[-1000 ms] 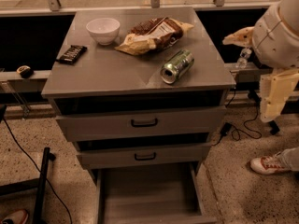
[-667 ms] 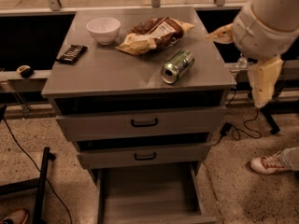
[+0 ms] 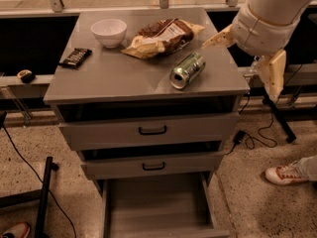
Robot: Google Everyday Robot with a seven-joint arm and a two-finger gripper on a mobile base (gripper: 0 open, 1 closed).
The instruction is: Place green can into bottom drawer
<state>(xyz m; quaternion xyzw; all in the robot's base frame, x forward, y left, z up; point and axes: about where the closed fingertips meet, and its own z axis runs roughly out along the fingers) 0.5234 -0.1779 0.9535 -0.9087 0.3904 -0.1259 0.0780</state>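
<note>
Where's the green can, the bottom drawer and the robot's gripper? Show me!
green can (image 3: 188, 70): camera view, middle of its side, lying on the cabinet top (image 3: 114, 73).
bottom drawer (image 3: 156, 205): camera view, its bare floor.
gripper (image 3: 240, 71): camera view, midway between its fingertips, by the cabinet top's right edge.

Cabinet top: green can on its side, front right; snack bag behind it; bowl rear left. Gripper beside the can, at the right edge. Bottom drawer open below.

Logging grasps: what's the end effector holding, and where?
Nothing. The open end effector hangs beside the green-and-silver metal can lying on the grey cabinet.
</note>
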